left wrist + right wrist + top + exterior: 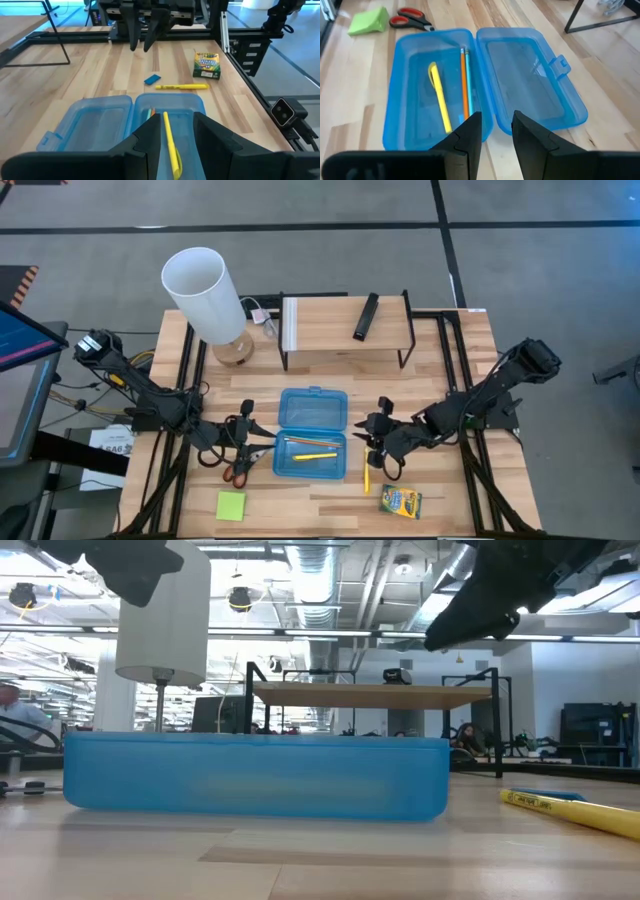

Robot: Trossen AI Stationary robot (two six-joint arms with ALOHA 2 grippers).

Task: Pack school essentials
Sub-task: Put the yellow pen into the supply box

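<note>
Writing: crayon box (206, 65) has a printed green-and-yellow front, lettering too small to read (no other legible text).
Case (313, 433): translucent blue plastic, hinged, lying open at table centre. The lid half is on the far side and the tray half on the near side. Corners are rounded, with a small latch tab on the lid edge.
In tray: yellow highlighter (440, 102), orange pencil (464, 80) and teal pencil (468, 87). All lie flat, long axes along the tray's length, running left to right across the table. Orange and teal touch side by side.
Loose marker (181, 86): yellow, on bare wood just right of the case. Its long axis runs front to back, crosswise to those in the tray.
Eraser (152, 79): small blue slab, just beside the loose marker.
Crayon box position: near-right of the table, flat, close to the loose marker's near end.
Scissors (410, 18): orange loop handles, on the table left of the case.
Sticky pad (368, 21): lime-green square block, near-left, nearer than the scissors.
Left gripper (177, 117): over the case's left end, fingers moderately apart, nothing held (the yellow highlighter lies below in the tray).
Right gripper (496, 116): just right of the case, fingers narrowly apart, nothing held.
Table (450, 370): pale wood planks.
</note>
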